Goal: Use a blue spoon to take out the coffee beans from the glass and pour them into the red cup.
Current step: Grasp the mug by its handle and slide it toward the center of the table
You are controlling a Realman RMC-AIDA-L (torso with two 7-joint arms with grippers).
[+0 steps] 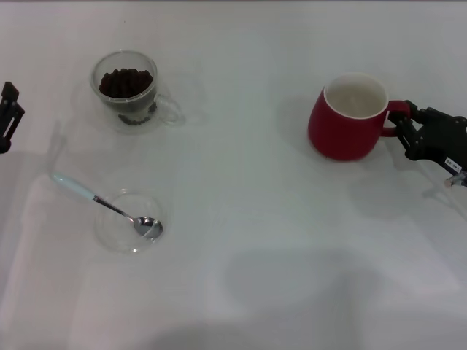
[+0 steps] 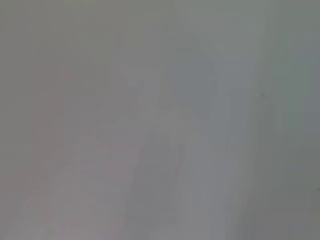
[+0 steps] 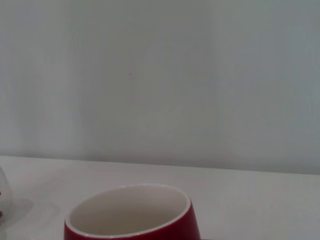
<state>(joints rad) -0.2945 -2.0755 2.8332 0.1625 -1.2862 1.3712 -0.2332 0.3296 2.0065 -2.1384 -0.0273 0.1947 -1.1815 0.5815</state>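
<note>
Gripping the rounded red ceramic cup [image 1: 347, 120] by its handle: my right pincer [image 1: 406, 128], pinched on it; left pincer [image 1: 7, 117] parked, state unclear.

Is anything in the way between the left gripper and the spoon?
Nothing visible. The left gripper sits at the table's left edge, and only bare table lies between it and the spoon, which rests on a clear dish.
</note>
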